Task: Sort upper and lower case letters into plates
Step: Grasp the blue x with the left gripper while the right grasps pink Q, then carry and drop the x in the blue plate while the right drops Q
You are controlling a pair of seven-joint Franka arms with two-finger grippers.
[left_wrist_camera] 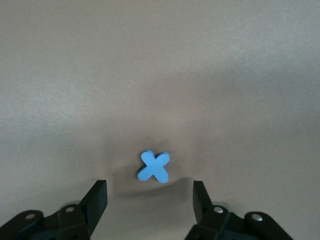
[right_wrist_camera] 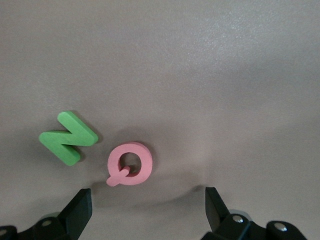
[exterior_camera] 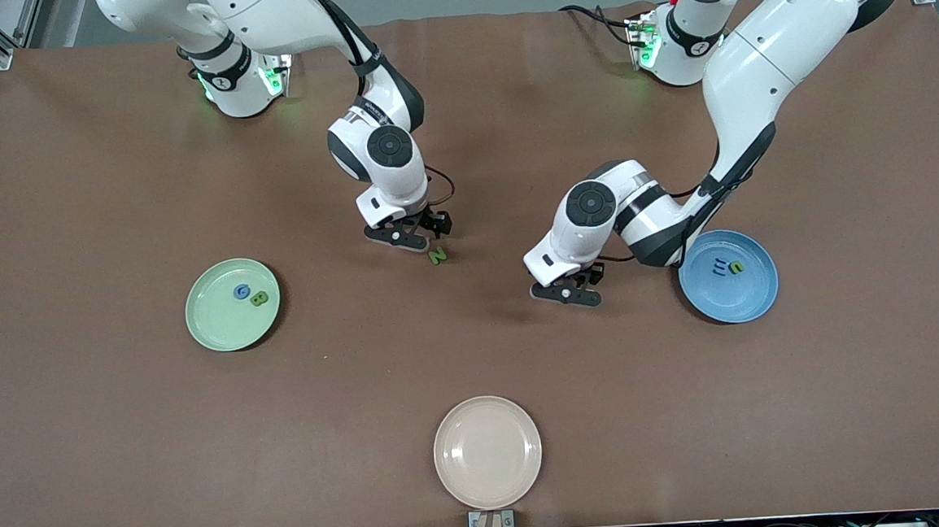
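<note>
The G and B lie in the plate toward the right arm's end; m and n lie in the plate toward the left arm's end.

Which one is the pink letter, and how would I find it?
Find the right gripper, low over the middle of the brown table. Just under its open fingers lie two letters. The pink Q is round with a little tail, while the green N beside it is zigzag.
</note>
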